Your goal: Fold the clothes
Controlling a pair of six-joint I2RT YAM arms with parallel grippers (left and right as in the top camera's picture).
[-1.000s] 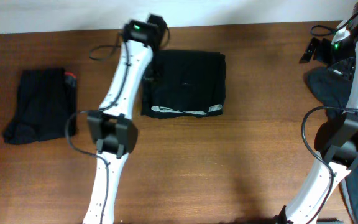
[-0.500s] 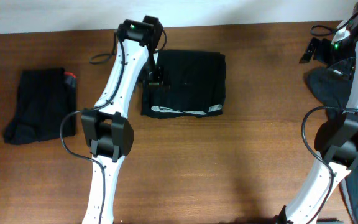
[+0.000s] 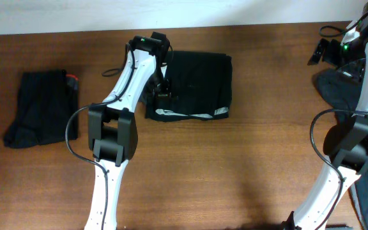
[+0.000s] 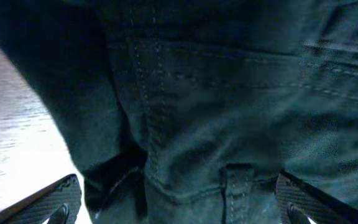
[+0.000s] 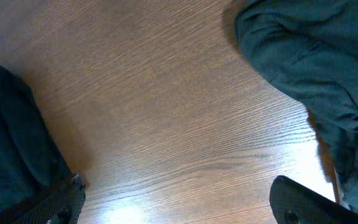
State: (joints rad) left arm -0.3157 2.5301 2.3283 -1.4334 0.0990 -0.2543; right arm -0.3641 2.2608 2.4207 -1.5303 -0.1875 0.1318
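Note:
Folded black shorts (image 3: 197, 80) with a pale waistband strip (image 3: 190, 115) lie at the table's middle back. My left gripper (image 3: 163, 86) hovers open over their left part. In the left wrist view the stitched dark fabric (image 4: 216, 106) fills the frame, and both fingertips (image 4: 55, 200) stand wide apart with nothing gripped. A second folded dark garment (image 3: 40, 108) with a red tag (image 3: 73, 79) lies at the far left. My right gripper (image 3: 321, 51) is open at the back right over bare wood (image 5: 179, 124), beside a heap of dark clothes (image 3: 337, 89).
The heap of dark clothes (image 5: 303, 56) reaches the table's right edge, and more dark fabric (image 5: 11, 143) shows at the left of the right wrist view. A black cable (image 3: 110, 54) loops beside the left arm. The table's back edge meets a pale wall (image 3: 235, 13).
The left arm has swung right and forward, carrying its gripper from the shorts' back left corner onto their left part. The right arm has not moved.

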